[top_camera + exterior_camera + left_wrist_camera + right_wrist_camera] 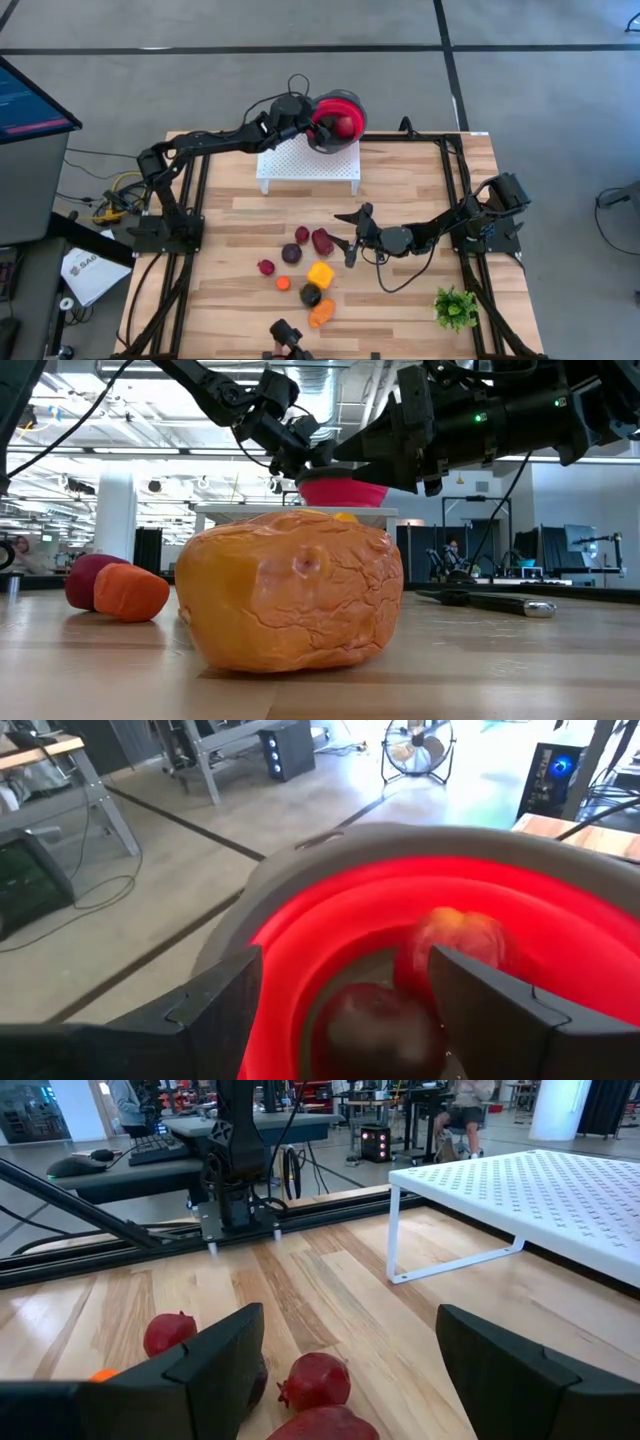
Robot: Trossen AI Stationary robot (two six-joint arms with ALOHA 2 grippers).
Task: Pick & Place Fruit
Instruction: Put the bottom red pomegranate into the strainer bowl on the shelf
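A red bowl (340,112) sits on a white perforated stand (300,165) at the table's far side. My left gripper (318,125) hangs open over the bowl's rim (300,910); inside lie a dark red fruit (375,1020) and a blurred red-yellow fruit (455,942). Several toy fruits lie on the table's middle: red ones (302,234), a purple one (291,253), a yellow one (320,273), a blackish-green one (310,295) and an orange one (321,313). My right gripper (352,237) is open just right of them, facing red pomegranates (318,1380).
A green leafy sprig (456,308) lies near the table's right near corner. A black-handled knife (490,600) rests on the table. Black frame rails (445,170) run along the table's sides. A large orange fruit (290,595) fills the low view.
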